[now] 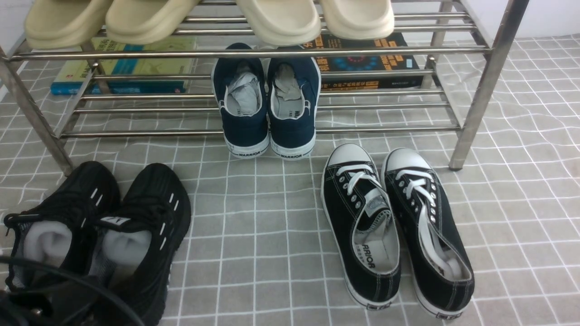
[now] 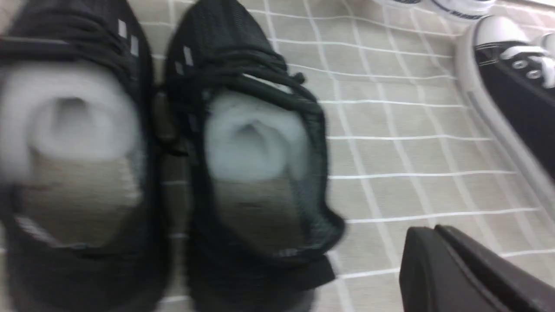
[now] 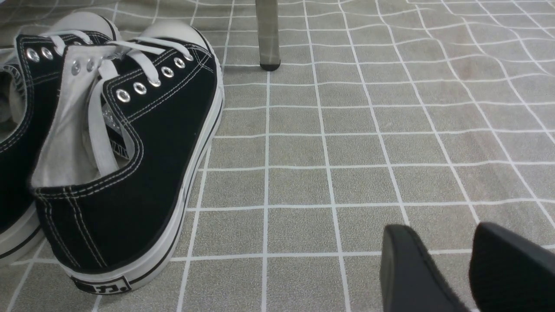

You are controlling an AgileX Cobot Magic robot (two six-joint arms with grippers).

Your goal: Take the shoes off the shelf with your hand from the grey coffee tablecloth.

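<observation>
The black knit sneakers stand side by side on the grey grid tablecloth at the front left, in front of the silver tube shelf, toes toward it. White stuffing shows inside. In the left wrist view they are blurred and fill the left half of the frame. My left gripper is beside the heel of one sneaker, fingers pressed together and empty. Its black body and cable show at the front view's lower left corner. My right gripper hovers over bare cloth with a gap between its fingers, holding nothing.
A navy WARRIOR pair sits on the shelf's lowest tier. A black canvas pair with white toe caps lies on the cloth at the right, close to my right gripper. Beige slippers are on the shelf, and books lie behind its lowest rails. A shelf leg stands ahead.
</observation>
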